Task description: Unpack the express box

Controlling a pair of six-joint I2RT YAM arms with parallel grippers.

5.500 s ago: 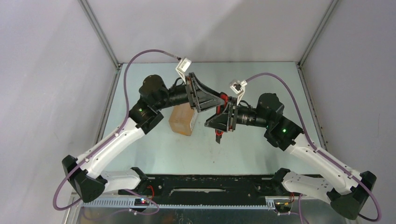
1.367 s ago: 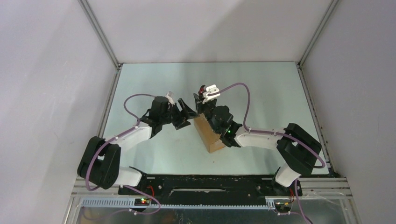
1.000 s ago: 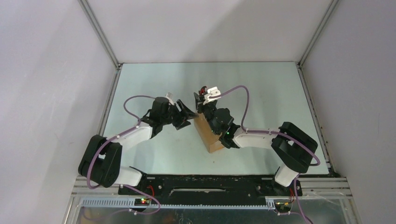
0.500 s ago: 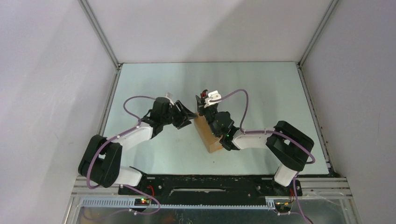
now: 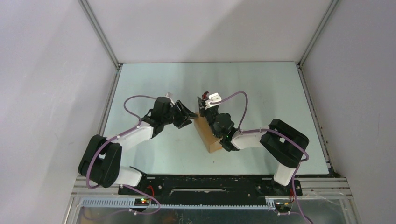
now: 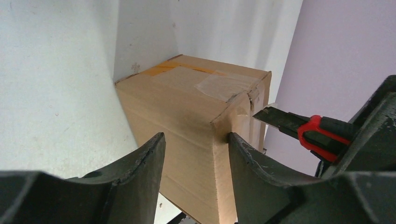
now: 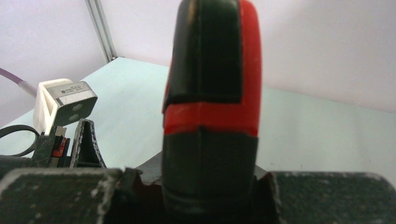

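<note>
The express box (image 5: 211, 138), a brown carton with tape on its top, stands mid-table. In the left wrist view a vertical corner of the express box (image 6: 187, 121) sits between my left gripper's (image 6: 196, 156) fingers, which are still closing. The left gripper (image 5: 190, 117) is at the box's far left end. My right gripper (image 7: 210, 186) is shut on a red-and-black utility knife (image 7: 210, 93). That knife (image 6: 303, 128) points its blade tip at the taped upper corner of the box. The right gripper (image 5: 205, 105) hovers over the box's far end.
Grey walls with aluminium posts (image 5: 100, 32) close in the pale green table (image 5: 271, 88) on three sides. A black rail (image 5: 210, 191) with the arm bases runs along the near edge. Purple cables (image 5: 135, 100) loop above both wrists. The left wrist's white camera (image 7: 65, 100) shows close to the knife.
My left jaws have narrowed around the box corner. The right arm has folded in, its elbow shifting left, while the knife has moved to the box's far end.
</note>
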